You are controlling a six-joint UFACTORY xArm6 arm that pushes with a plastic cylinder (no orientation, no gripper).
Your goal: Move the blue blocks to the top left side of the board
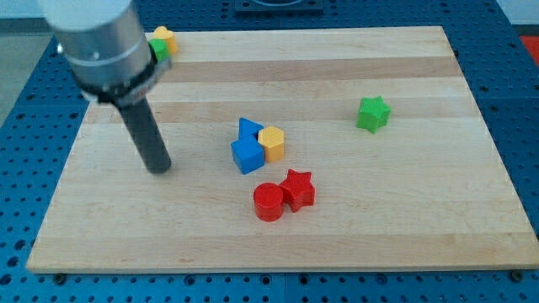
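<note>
Rod tip (160,169) rests on counter (421,236), left of blue cube (248,156) and blue triangle (248,128), apart. Yellow hexagon (272,143) touches both. No jaws fitted, so no state to tell. Wrong side for up-left push.

The table (337,244) is pale wood with long grain bands, smooth and matt. Around the table lies a blue metal-looking sheet (17,202) with rows of small holes. Above the table's left part, the arm's grey cylinder (101,42) looks like dull brushed metal, and the rod (145,135) below it is dark and matt. The blue cube (248,155), yellow block (272,143), red cylinder (269,202), red star (297,188) and green star (371,113) on the table look smooth, evenly coloured and faintly sheeny.
</note>
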